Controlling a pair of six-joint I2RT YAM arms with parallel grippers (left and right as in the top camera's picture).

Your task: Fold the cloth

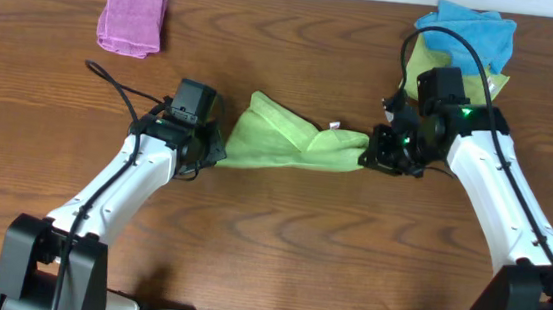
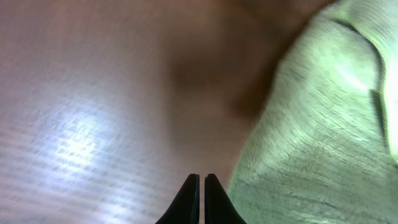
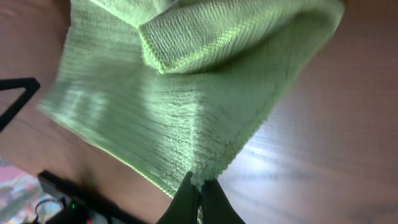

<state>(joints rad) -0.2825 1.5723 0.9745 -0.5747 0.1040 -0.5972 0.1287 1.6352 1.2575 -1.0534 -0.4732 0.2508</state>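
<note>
Right pincer (image 3: 200, 185) pinches a corner of the lime-green microfibre cloth (image 1: 283, 141); left pincer (image 2: 201, 180) sits pressed together, empty, beside it.

Cloth (image 2: 311, 124) blurry, partly out of frame

Left pincer (image 1: 218, 154) and right pincer (image 1: 365, 155) point toward each other — both jaws pressed closed.

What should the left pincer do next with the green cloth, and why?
Probably open the left pincer and nudge it onto the cloth: it looks shut on nothing, with the cloth lying just beside it, while the right pincer pinches a corner.
</note>
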